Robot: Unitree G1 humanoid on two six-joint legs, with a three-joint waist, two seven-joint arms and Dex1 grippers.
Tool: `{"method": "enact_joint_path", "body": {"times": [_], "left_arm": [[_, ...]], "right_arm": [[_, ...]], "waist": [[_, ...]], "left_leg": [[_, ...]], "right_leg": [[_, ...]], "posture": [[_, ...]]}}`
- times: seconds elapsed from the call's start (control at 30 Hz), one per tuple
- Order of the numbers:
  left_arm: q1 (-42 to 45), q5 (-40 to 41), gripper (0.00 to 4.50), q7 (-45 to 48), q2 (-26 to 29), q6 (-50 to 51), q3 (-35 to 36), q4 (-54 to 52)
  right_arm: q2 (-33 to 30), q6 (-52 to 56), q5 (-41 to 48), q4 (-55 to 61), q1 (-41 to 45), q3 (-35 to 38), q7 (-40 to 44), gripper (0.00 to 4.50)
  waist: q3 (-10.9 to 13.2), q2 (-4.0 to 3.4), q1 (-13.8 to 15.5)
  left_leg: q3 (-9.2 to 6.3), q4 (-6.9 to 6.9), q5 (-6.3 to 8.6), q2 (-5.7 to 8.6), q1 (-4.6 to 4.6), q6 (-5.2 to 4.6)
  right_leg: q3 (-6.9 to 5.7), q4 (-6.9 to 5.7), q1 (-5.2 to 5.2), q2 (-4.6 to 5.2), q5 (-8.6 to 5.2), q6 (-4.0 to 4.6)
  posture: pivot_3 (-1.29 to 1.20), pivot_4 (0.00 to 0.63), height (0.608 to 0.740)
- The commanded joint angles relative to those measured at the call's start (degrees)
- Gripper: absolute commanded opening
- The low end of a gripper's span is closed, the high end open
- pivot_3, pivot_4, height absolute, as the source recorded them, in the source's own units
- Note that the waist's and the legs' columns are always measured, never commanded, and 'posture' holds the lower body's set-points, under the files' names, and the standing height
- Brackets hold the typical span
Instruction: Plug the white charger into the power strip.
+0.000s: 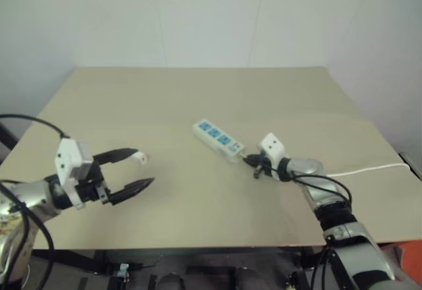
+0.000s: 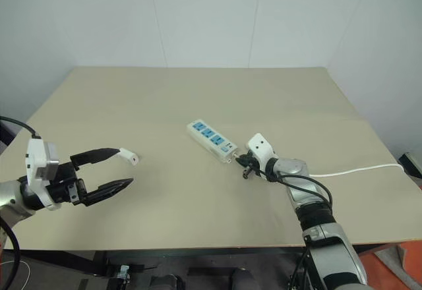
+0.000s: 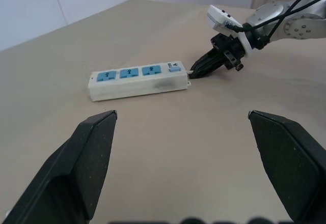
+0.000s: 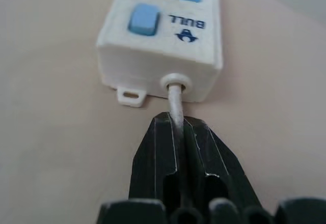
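The power strip lies flat near the table's middle, a long white bar with three blue socket faces and a small blue switch at its near end. My right gripper is shut on the strip's thin white cord, just behind where it leaves the housing. The white charger, a small white block, lies on the table at the left, right by the upper fingertip of my left gripper. That gripper is open and holds nothing. From the left wrist view its black fingers point toward the strip.
The tan table stands against a white wall. The cord trails off across the table to its right edge. The table's front edge lies close below both arms.
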State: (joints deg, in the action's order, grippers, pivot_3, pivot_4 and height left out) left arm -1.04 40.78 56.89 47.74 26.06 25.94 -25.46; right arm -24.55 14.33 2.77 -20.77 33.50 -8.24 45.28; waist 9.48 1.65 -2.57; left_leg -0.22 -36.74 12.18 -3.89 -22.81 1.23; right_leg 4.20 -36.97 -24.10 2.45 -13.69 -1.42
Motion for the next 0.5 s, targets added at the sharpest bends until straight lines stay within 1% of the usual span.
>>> {"method": "enact_joint_path", "body": {"times": [0.03,0.17,0.27,0.4,0.5], "left_arm": [[1.3,0.7,4.5,0.2,0.4,-1.1,0.6,-0.7],[2.1,0.7,4.5,0.7,0.6,-1.0,0.4,0.0],[2.8,0.5,4.5,1.5,0.9,-1.1,0.1,0.9],[4.2,0.2,4.5,1.8,0.7,-1.3,-0.9,1.9],[5.5,-0.3,4.5,2.3,0.4,-1.7,-2.3,2.7]], "right_arm": [[-0.5,2.5,1.6,7.3,-3.1,-0.8,2.2,0.01],[-3.9,2.8,2.4,18.9,-11.9,-0.8,4.1,0.01],[-5.7,0.9,3.2,23.5,-16.7,-0.4,5.4,0.01],[-6.9,0.3,3.6,25.4,-18.8,-0.3,5.8,0.01],[-4.5,-0.6,5.3,24.8,-18.2,1.3,3.8,0.01]], "waist": [[0.0,0.0,-0.2],[0.0,0.0,0.0],[0.0,0.01,-0.1],[0.0,0.02,-0.1],[0.0,0.03,-0.1]], "left_leg": [[0.0,0.0,0.0,0.0,0.0,0.0],[-0.01,0.02,0.0,0.0,-0.01,0.0],[0.0,0.01,0.0,0.0,0.01,0.0],[0.0,0.01,0.0,0.0,0.14,0.0],[0.01,0.01,0.0,0.0,0.16,0.0]], "right_leg": [[0.0,0.0,0.0,0.0,0.0,0.0],[-0.02,-0.01,-0.02,-0.01,-0.04,0.01],[-0.01,0.0,0.01,0.0,-0.06,-0.03],[0.0,-0.03,0.08,-0.01,-0.24,-0.34],[0.02,-0.03,0.09,-0.01,-0.25,-0.34]], "posture": [[0.0,0.15,0.74],[0.0,0.15,0.74],[0.0,0.15,0.74],[0.0,0.15,0.74],[0.0,0.15,0.74]]}}
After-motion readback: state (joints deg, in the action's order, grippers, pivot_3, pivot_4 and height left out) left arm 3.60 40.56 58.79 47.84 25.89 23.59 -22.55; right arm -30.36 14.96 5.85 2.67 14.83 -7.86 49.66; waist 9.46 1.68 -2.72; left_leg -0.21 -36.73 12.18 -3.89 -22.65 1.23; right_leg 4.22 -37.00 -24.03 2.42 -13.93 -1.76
